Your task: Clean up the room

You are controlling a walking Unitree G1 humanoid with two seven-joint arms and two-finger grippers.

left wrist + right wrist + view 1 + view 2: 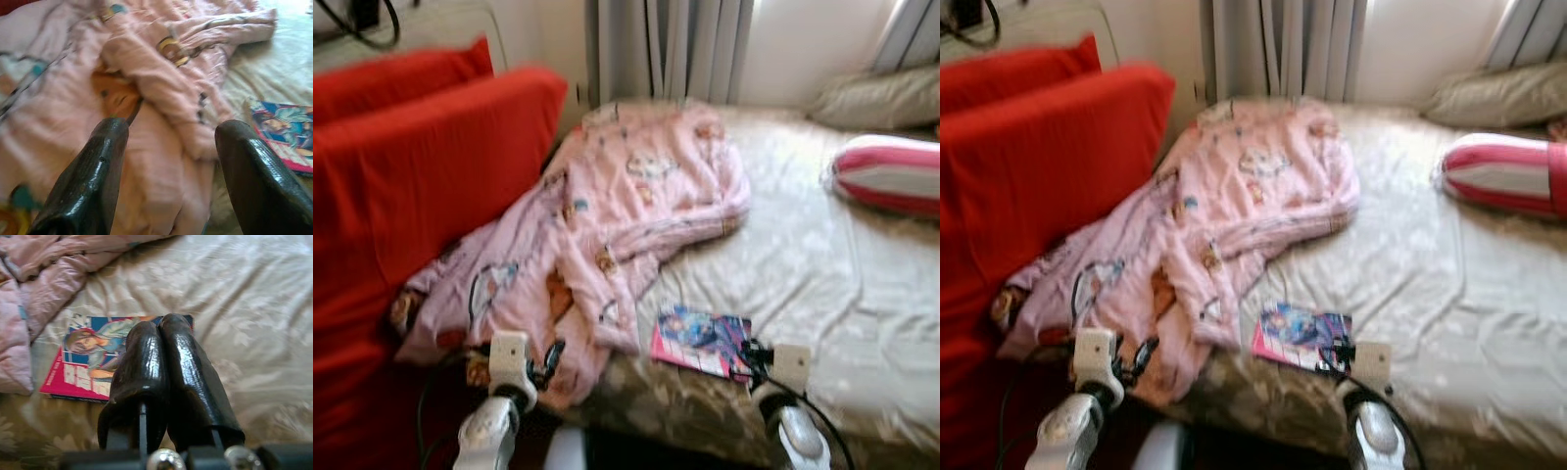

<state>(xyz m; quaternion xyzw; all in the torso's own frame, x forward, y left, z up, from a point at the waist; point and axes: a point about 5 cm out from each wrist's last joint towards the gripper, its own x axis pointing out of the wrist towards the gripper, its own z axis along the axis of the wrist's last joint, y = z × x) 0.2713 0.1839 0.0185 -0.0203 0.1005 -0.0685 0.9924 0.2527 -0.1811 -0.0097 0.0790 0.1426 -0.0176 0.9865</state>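
Observation:
A crumpled pink blanket with cartoon prints (607,215) sprawls over the left half of the bed and hangs off its near edge. A colourful magazine with a pink border (700,340) lies flat on the sheet just right of it, near the bed's front edge. My left gripper (548,362) is open at the blanket's hanging lower edge; in the left wrist view its fingers (98,166) stand wide apart over the blanket's folds (156,88). My right gripper (749,354) is shut and empty, its tips (159,325) over the near right corner of the magazine (83,357).
The bed's beige sheet (822,274) is bare on the right half. A red-and-white striped pillow (891,171) and a beige pillow (881,98) lie at the far right. Red cushions (401,176) stand close on the left. Grey curtains (666,49) hang behind.

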